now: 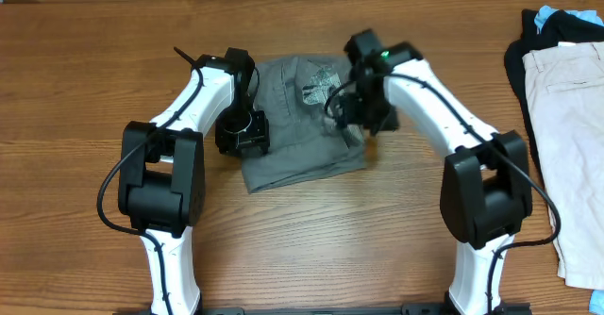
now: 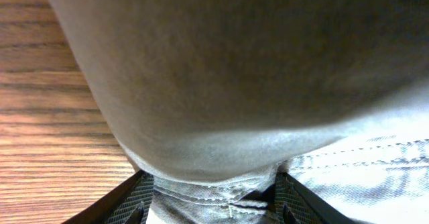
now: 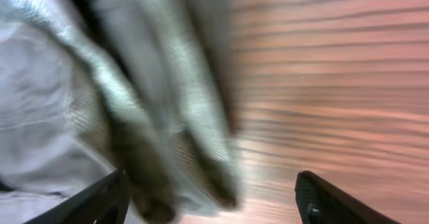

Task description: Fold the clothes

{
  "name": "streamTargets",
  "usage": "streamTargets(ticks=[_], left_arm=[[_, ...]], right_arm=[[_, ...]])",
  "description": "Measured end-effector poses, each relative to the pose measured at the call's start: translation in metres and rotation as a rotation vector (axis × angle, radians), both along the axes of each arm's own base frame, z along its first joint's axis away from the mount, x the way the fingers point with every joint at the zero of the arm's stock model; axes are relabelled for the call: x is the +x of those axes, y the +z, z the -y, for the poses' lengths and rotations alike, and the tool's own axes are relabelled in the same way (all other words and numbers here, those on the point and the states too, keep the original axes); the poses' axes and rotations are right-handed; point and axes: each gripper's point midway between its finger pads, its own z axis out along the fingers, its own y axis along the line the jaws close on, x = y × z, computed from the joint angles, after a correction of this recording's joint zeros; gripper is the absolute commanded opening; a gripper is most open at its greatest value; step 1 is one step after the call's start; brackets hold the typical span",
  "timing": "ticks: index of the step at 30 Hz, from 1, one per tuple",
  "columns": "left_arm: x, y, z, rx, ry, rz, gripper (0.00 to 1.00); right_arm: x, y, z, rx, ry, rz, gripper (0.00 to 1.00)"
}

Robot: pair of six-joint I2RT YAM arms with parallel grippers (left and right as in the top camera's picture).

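Observation:
A grey garment [image 1: 304, 159] with a printed patch lies partly folded at the table's middle. My left gripper [image 1: 247, 136] is at its left edge. In the left wrist view the jaws [image 2: 211, 207] are part open around a bunched, stitched hem of the grey garment [image 2: 234, 83], which fills the frame above. My right gripper [image 1: 363, 117] is over the garment's right edge. In the right wrist view its fingers [image 3: 211, 200] are wide apart, and blurred folds of the grey garment [image 3: 67, 103] hang beside the left finger, with bare wood between the tips.
A pile of clothes lies at the table's right edge: beige shorts [image 1: 566, 98] on a black garment [image 1: 517, 56], with a blue piece [image 1: 547, 18] behind. The wooden table [image 1: 311, 240] shows in front of the grey garment.

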Motion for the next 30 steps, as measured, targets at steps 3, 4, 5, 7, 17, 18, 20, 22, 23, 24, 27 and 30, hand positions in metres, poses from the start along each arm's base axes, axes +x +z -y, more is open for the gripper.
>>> streamTargets(ticks=[3, 4, 5, 7, 17, 18, 20, 22, 23, 24, 27, 30], left_arm=[[0.0, 0.0, 0.0, 0.0, 0.0, -0.001, 0.61], [0.0, 0.0, 0.0, 0.0, 0.0, -0.001, 0.61], [0.0, 0.0, 0.0, 0.0, 0.0, -0.001, 0.61], [0.0, 0.0, 0.0, 0.0, 0.0, -0.001, 0.61], [0.0, 0.0, 0.0, 0.001, 0.0, -0.002, 0.65], [0.0, 0.0, 0.0, 0.0, 0.0, -0.002, 0.65], [-0.001, 0.0, 0.0, 0.001, 0.0, -0.002, 0.65], [0.0, 0.0, 0.0, 0.001, 0.0, -0.002, 0.65], [-0.001, 0.0, 0.0, 0.001, 0.0, -0.003, 0.65], [-0.001, 0.0, 0.0, 0.001, 0.0, -0.003, 0.65], [-0.001, 0.0, 0.0, 0.001, 0.0, -0.003, 0.65], [-0.001, 0.0, 0.0, 0.001, 0.0, -0.003, 0.65]], right_arm=[[0.008, 0.015, 0.01, -0.015, -0.037, 0.016, 0.82], [0.009, 0.019, 0.008, 0.001, -0.04, 0.019, 0.82], [0.009, 0.02, 0.005, 0.02, -0.037, 0.016, 0.82], [0.0, 0.022, -0.017, 0.12, 0.029, -0.02, 0.82], [-0.034, 0.024, -0.064, 0.243, 0.187, -0.101, 0.88], [-0.034, 0.021, -0.062, 0.237, 0.185, -0.102, 0.88], [-0.034, 0.011, -0.058, 0.223, 0.179, -0.102, 0.88], [-0.036, 0.0, -0.055, 0.212, 0.177, -0.108, 0.84], [-0.037, -0.003, -0.054, 0.209, 0.176, -0.112, 0.8], [-0.038, -0.007, -0.054, 0.209, 0.176, -0.112, 0.75], [-0.038, -0.015, -0.055, 0.218, 0.181, -0.108, 0.64], [-0.035, -0.016, -0.058, 0.23, 0.18, -0.095, 0.49]])
